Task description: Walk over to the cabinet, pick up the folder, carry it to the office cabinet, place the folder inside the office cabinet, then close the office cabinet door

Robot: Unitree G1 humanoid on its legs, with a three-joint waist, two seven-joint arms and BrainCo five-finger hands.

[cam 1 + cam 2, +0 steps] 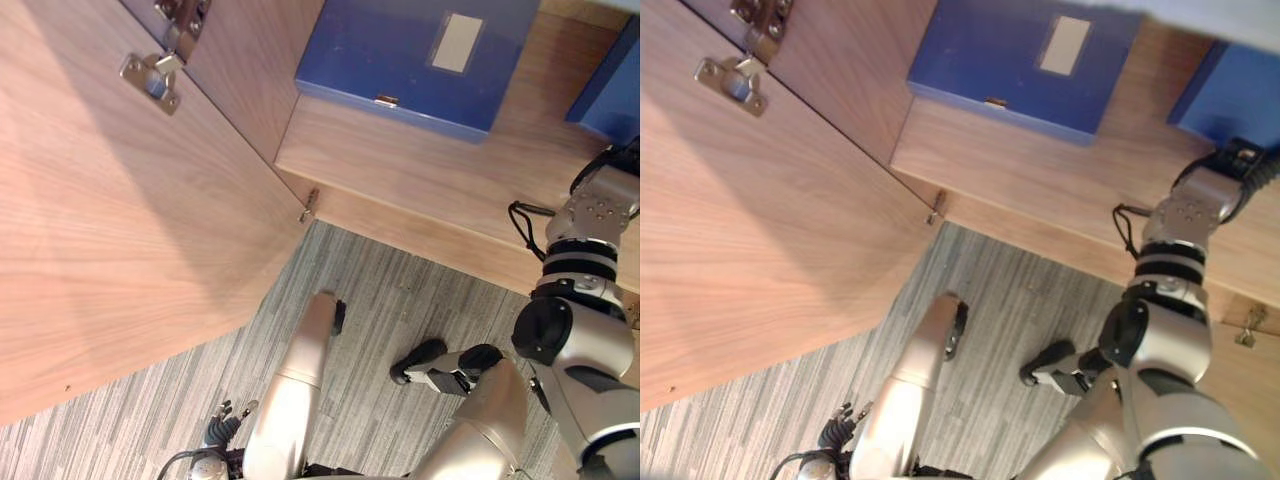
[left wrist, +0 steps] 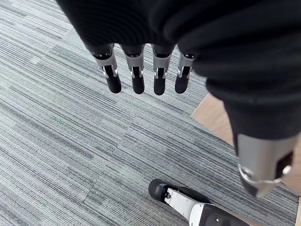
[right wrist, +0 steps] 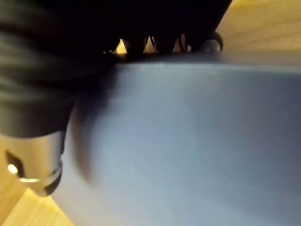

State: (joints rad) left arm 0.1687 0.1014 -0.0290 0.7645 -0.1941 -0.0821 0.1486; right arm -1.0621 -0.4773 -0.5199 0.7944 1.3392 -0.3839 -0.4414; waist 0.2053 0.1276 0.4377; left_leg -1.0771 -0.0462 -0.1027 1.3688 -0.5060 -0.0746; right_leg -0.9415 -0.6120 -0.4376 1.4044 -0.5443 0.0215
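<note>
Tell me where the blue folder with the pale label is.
The labelled folder lies flat on the cabinet shelf, top middle of the eye views, right of the open door, left of a second blue folder.

Right hand [image 3: 47, 84] half behind folder [image 3: 188, 141]

Colours and patterns, cabinet and floor, as I look down.
Folder [image 1: 400, 60]: plain blue, with a pale grey label [image 1: 456, 42]. Second folder [image 1: 610, 85]: the same blue. Door [image 1: 110, 250] and shelf [image 1: 400, 160]: light wood, fine wavy grain. Hinge [image 1: 150, 80]: silver. Carpet [image 1: 380, 290]: grey, thin light and dark stripes. My left hand [image 2: 137, 75]: silver fingers, black tips, dark ribbed cover.
</note>
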